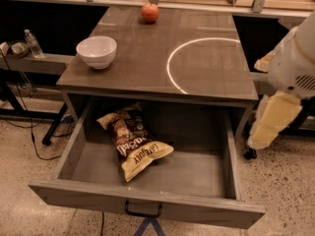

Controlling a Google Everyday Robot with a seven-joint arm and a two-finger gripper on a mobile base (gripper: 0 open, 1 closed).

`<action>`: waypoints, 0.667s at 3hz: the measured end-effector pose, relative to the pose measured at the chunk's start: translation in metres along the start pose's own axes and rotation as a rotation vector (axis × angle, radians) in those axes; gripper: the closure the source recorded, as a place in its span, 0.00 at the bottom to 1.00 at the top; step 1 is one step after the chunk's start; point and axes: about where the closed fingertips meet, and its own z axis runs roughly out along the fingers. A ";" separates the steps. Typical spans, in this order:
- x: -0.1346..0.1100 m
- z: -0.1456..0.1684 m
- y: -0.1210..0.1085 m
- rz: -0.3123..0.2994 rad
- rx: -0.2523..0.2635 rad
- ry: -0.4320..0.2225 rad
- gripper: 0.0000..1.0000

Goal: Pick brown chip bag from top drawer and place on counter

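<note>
- the gripper [272,124] hangs off the right edge of the worktop [138,68], outside the drawer [147,200] and beside its right wall. it is open.
- the chip bag [134,141] lies flat in the open drawer, left of its middle, with its far end tucked under the worktop's front edge.
- risk: if the gripper comes in sideways, it could knock the drawer's right wall or the worktop's front right corner. it likely has to clear that wall first.
- risk: a straight lift at the bag's far end could strike the front edge above it. the near, tan end looks freer.
- risk: the bag looks crinkled and slick, so a shallow pinch may slip off.
- room: the drawer's right half is bare floor, good for coming down.
- room: the bowl [96,51] sits near the worktop's front left corner and the apple [150,12] near the back edge. that leaves the middle and the right side by the white circle [170,63] open for setting the bag down.
</note>
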 end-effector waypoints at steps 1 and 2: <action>-0.009 0.045 0.014 0.067 -0.022 -0.012 0.00; -0.047 0.109 0.038 0.120 -0.086 -0.080 0.00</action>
